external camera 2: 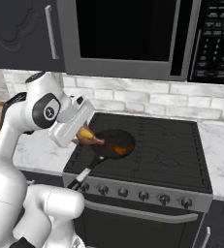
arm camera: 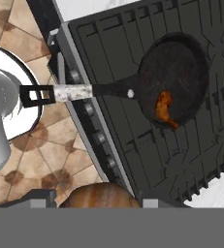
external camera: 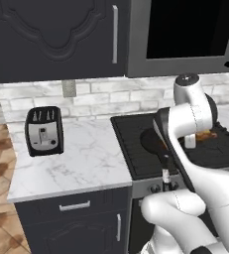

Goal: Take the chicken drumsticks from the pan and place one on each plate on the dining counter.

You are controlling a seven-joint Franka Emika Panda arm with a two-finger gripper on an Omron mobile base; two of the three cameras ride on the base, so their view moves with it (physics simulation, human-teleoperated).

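As you look from the hand outward, your gripper [external camera 2: 80,133] is clamped on one drumstick [external camera 2: 90,136], held in the air above the stove's [external camera 2: 147,150] front left edge. Below it, the pan [arm camera: 174,80] sits on the left burner, handle [arm camera: 70,92] overhanging the knob edge. Inside the pan lies the second drumstick [arm camera: 164,109]. Farther left, open marble worktop [external camera: 86,158] reaches the toaster [external camera: 44,131].

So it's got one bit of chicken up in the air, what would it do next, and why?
Probably swing that drumstick away from the stove toward a plate. The gripper is shut on it, lifted above the pan, so the pick looks done. One drumstick lies in the pan for a later trip. The plates are not in sight, so the base likely must drive first.
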